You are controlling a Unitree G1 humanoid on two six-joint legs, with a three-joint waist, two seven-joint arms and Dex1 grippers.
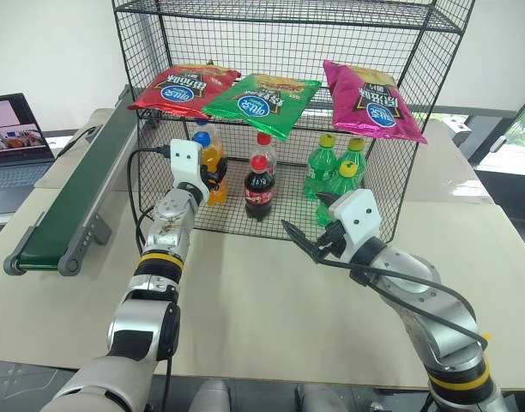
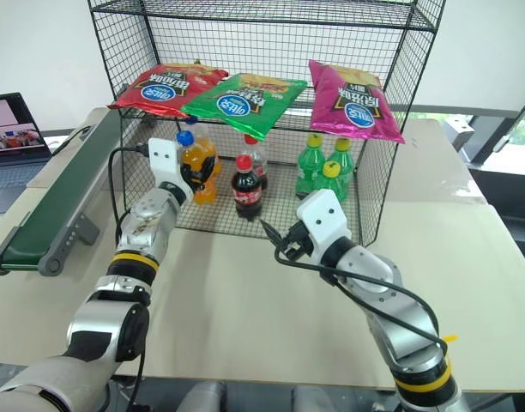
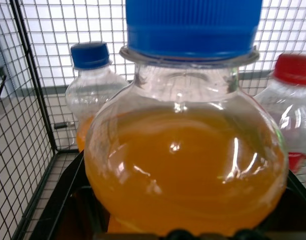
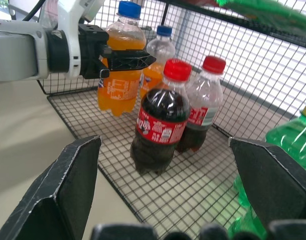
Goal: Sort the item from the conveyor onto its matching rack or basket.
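Note:
The item, a small orange soda bottle (image 1: pixel 218 194) with a blue cap, is upright at the front left of the black wire basket (image 1: pixel 389 199). My left gripper (image 1: pixel 214 175) is shut on its middle. In the left wrist view the item (image 3: pixel 188 165) is very close, and a second blue-capped orange bottle (image 3: pixel 93 75) stands behind it. Whether the item's base touches the basket floor I cannot tell. My right gripper (image 1: pixel 312 227) is open and empty over the table in front of the basket. The conveyor (image 1: pixel 74 197) runs along the left, with nothing on its belt.
In the basket stand two red-capped cola bottles (image 1: pixel 259 189) in the middle and green bottles (image 1: pixel 331 172) to the right. Three snack bags (image 1: pixel 262 101) lie on the wire shelf above. A laptop (image 1: pixel 14 137) sits at the far left.

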